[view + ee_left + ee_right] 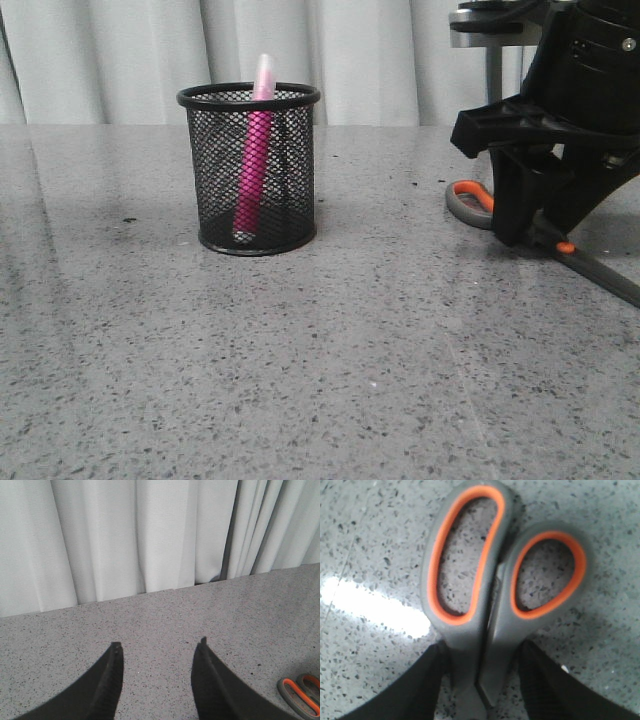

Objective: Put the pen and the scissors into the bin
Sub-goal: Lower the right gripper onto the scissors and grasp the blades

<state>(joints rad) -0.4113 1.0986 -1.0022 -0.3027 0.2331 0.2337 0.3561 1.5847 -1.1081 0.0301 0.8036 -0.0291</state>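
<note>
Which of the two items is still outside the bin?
The scissors, flat on the table under the right gripper; the pink pen already stands inside the bin.

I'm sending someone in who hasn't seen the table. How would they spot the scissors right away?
On the grey speckled table, look right of the black mesh bin holding the pink pen. There, under the right hand, the scissors lie flat, the only thing with grey handles lined in orange.

Soft, even light fills all views. The bin (249,170) casts a faint shadow on the surface (300,350). In the right wrist view a bright glare patch lies beside the sharp, in-focus scissors (490,580).
</note>
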